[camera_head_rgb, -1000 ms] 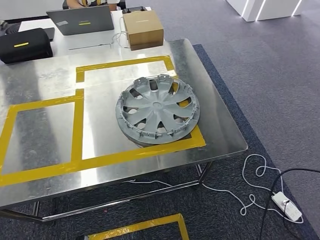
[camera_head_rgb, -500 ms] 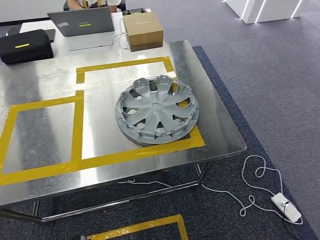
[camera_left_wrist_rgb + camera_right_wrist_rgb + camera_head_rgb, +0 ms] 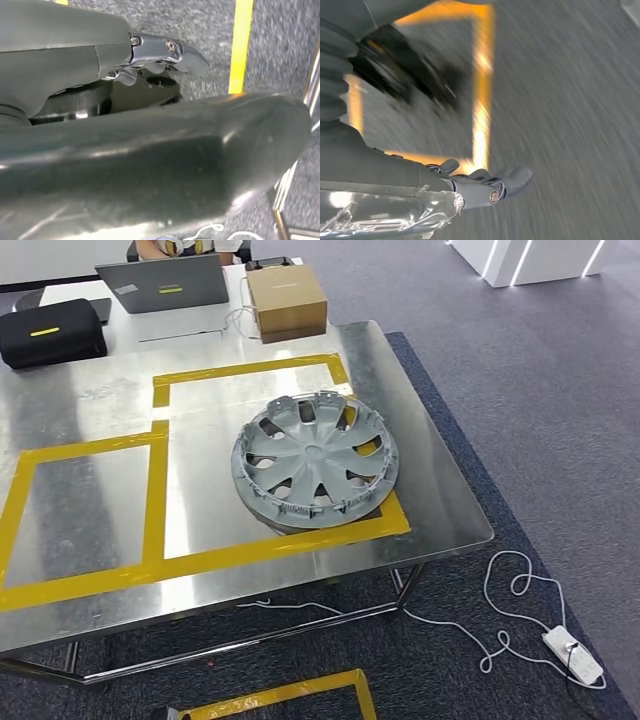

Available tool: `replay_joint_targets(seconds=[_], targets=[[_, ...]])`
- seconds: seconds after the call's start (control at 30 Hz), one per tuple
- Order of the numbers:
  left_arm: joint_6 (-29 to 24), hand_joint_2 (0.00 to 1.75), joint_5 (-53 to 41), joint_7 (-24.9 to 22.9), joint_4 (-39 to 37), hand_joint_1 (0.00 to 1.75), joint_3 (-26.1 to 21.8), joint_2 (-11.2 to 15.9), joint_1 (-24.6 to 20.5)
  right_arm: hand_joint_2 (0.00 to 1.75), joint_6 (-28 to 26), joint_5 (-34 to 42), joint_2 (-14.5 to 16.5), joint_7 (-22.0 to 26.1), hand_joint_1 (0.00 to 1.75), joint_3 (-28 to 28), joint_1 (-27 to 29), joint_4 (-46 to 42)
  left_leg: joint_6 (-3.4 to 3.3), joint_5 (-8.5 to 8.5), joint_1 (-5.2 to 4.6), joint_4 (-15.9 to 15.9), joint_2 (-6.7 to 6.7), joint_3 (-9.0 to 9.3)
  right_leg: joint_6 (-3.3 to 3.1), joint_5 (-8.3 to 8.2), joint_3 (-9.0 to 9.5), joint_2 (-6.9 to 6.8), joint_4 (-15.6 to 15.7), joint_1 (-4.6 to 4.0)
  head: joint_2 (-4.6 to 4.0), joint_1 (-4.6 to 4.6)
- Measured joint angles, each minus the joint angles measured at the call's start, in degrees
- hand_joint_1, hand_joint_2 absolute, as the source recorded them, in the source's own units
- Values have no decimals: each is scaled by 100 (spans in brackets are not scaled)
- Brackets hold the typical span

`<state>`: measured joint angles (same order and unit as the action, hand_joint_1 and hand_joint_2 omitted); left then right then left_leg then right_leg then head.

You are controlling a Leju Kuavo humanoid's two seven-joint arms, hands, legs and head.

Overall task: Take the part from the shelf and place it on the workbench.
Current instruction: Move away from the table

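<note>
The part, a grey plastic wheel cover (image 3: 315,460), lies flat on the steel workbench (image 3: 83,500), at the right end of a yellow-taped rectangle near the front right corner. Nothing touches it. My left hand (image 3: 162,50) hangs over grey carpet beside a yellow floor line, its fingers stretched out and holding nothing. My right hand (image 3: 486,182) also hangs low above carpet and yellow floor tape, fingers extended and bare; that picture is blurred by motion.
At the bench's far side stand a cardboard box (image 3: 285,298), a laptop (image 3: 162,282) and a black case (image 3: 49,332), with a person (image 3: 185,248) behind them. A white power strip (image 3: 573,655) and its cable lie on the carpet at right. Yellow tape (image 3: 302,692) marks the floor below.
The whole head picture has shifted a little, so the camera moved. A dark curved line at the lower right has left the picture. The wheel cover has stayed where it was.
</note>
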<state>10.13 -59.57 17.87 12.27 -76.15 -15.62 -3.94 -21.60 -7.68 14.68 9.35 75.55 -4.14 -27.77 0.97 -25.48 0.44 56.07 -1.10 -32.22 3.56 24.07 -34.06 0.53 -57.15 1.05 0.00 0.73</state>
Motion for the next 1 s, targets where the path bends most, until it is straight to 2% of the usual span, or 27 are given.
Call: replay_joint_targets(seconds=[0.07,0.17,0.77,0.83,0.9,0.97,1.0], targets=[[91,0,-57,16,1,0,30,6,0,175,580,-140,-39,-98,0,-168,-4,316,0,0,0,0,0,1,0,0,0,0,0,0,0,-1],[135,0,-91,19,0,0,70,12,1,175,835,-240,-78,-145,0,-355,-6,609,0,0,0,0,0,1,-1,1,0,-1,0,-1,0,-2],[144,0,-106,19,1,0,129,19,1,175,896,-269,-227,-196,0,-640,16,1086,-2,-2,-3,0,0,1,-2,2,0,0,1,2,0,0],[45,0,-193,27,1,0,155,21,1,175,669,-546,-243,-428,0,-732,31,1116,-34,-21,-18,19,2,-5,19,-5,8,1,15,19,0,-3],[-169,0,-360,40,2,0,233,24,0,87,77,-1529,-266,-1030,0,-1127,83,1150,-91,-17,-41,41,3,-6,61,-32,25,-1,36,43,0,-5],[-312,0,-467,48,2,0,305,24,-3,0,-394,-2931,-274,-1480,0,-1774,170,1169,-132,58,-32,-26,12,14,102,-53,27,-1,54,46,0,-4],[-333,0,-492,55,2,0,331,23,-9,0,-479,-3473,-274,-1546,0,-2072,209,1177,-148,99,-18,-78,26,23,112,17,-1,-3,2,42,0,2]])
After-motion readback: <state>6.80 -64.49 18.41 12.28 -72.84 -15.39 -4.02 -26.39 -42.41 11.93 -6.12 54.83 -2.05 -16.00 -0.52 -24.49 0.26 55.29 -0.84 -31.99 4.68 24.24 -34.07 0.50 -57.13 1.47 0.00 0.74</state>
